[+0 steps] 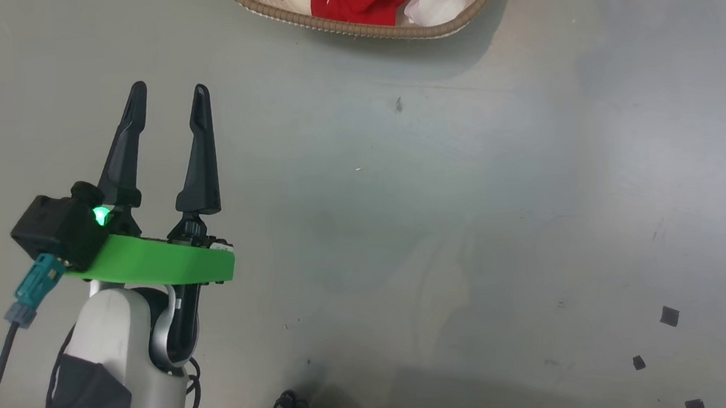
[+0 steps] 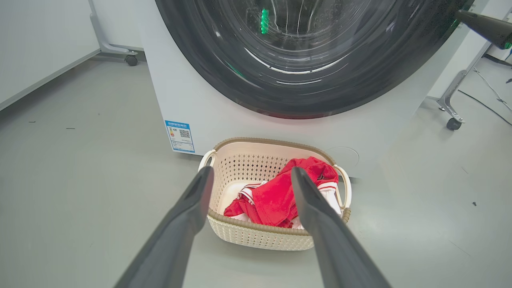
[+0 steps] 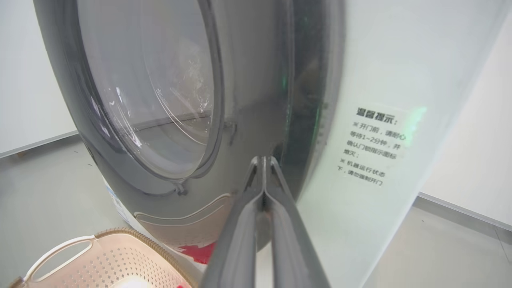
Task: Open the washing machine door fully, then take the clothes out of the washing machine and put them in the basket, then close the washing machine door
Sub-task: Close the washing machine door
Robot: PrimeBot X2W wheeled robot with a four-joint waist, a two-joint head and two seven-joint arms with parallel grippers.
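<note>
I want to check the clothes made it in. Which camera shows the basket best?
The left wrist view: the whole basket sits before the washing machine, red clothes inside. The head view cuts it off at the top edge; the right wrist view catches one corner.

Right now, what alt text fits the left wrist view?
Red clothes lie in the cream basket on the grey floor, right before the white washing machine and its black-rimmed door. The open left claw points at the basket.
</note>
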